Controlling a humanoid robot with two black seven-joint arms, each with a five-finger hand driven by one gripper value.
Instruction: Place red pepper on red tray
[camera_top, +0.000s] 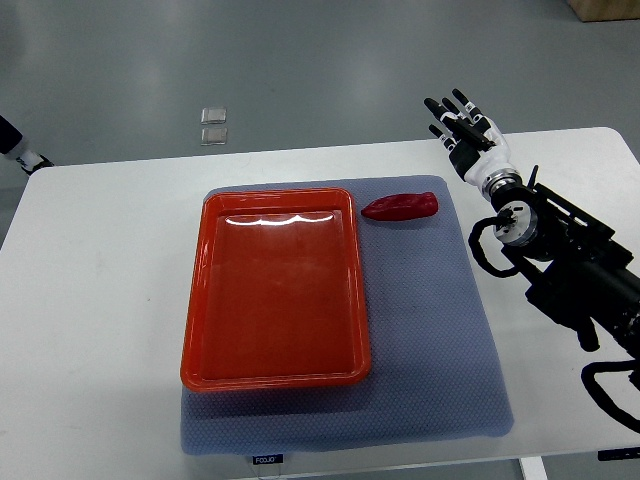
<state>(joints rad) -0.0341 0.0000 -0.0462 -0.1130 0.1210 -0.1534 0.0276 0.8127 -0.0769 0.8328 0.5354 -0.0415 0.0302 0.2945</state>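
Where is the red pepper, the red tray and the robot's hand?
red pepper (400, 207), top view, middle of its body.
red tray (196, 300), top view, left rim.
right hand (466, 130), top view, palm below the spread fingers.

You see the right hand (462, 125): black fingers, white palm shell | wrist: silver ring, black round joint | forearm: black boxy housing, looped black cables | left arm (18, 145): white with black band

The right arm (570, 260) enters from the four o'clock edge and reaches up toward one o'clock, its black forearm and cabled wrist leading to the right hand (463, 128). That hand has its black fingers (446, 107) straight and spread, pointing toward eleven o'clock, holding nothing.
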